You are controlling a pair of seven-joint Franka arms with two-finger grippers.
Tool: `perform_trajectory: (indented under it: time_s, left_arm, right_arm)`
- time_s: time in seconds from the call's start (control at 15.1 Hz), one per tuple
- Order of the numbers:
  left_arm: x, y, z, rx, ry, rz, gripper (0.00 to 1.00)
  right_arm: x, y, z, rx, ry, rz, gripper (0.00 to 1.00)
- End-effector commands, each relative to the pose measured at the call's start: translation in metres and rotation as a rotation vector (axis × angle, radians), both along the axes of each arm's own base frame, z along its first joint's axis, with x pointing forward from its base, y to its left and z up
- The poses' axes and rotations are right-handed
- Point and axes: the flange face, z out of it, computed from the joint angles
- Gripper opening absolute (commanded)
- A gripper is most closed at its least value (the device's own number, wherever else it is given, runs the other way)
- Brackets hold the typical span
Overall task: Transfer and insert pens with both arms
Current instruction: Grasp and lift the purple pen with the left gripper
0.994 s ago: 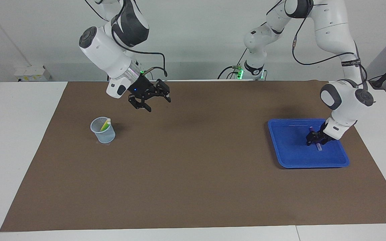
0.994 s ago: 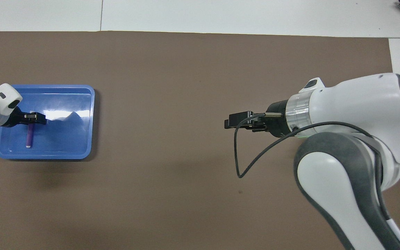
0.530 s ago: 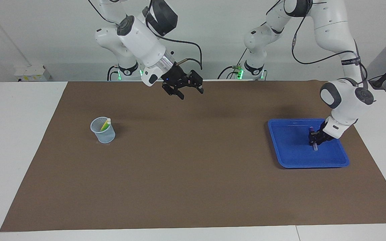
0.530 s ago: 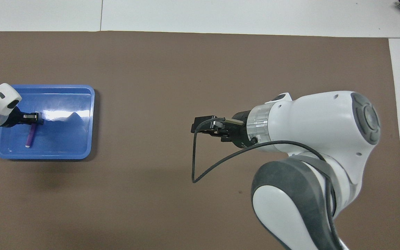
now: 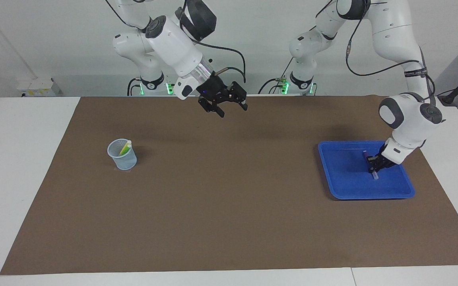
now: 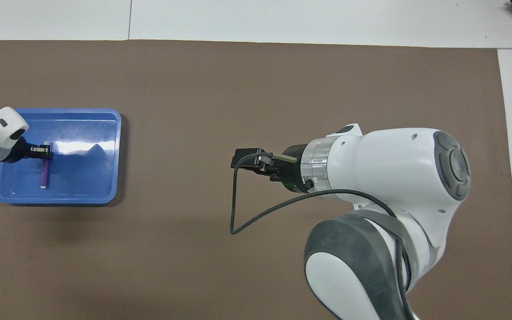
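Left claw (image 5: 373, 166) clamps shut on the purple pen (image 6: 44, 172) down in the blue tray (image 5: 342, 186), set to lift it. Right claw (image 5: 224, 104) hangs spread wide over mid-table (image 5: 229, 206), apparently awaiting handover. Green and yellow pens (image 5: 125, 147) stand in the cup (image 5: 122, 158).

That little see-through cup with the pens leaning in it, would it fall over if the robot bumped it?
Probably, yes. The small translucent pale-blue cup looks thin-walled and light, and it narrows toward its base, so a sideways nudge could slide or tip it. The green and yellow pens lean on one side of the rim and stick out above it, which likely shifts weight off-centre.
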Motion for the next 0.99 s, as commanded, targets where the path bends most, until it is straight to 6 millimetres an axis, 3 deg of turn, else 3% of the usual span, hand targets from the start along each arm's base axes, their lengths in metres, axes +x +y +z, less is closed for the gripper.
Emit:
perform_trajectory:
  time_s: [0.0, 0.13, 0.46, 0.73, 0.93]
  left_arm:
    - [-0.008, 0.004, -0.019, 0.016, 0.008, -0.008, 0.00]
    - [0.001, 0.005, -0.008, 0.013, 0.009, 0.021, 0.00]
    - [0.055, -0.050, 0.052, -0.032, 0.103, 0.205, 0.00]
    - [0.058, -0.069, 0.066, -0.185, 0.133, 0.452, 0.00]
    - [0.061, -0.096, 0.092, -0.284, 0.193, 0.682, 0.00]
  right_arm:
    - [0.002, 0.003, -0.001, 0.023, 0.006, -0.022, 1.00]
    - [0.002, 0.003, -0.001, 0.026, 0.023, -0.048, 1.00]
    - [0.002, 0.002, -0.003, 0.027, 0.028, -0.057, 1.00]
    - [0.002, 0.004, -0.002, 0.031, 0.017, -0.062, 1.00]
    - [0.002, 0.008, 0.001, 0.070, 0.013, -0.084, 1.00]
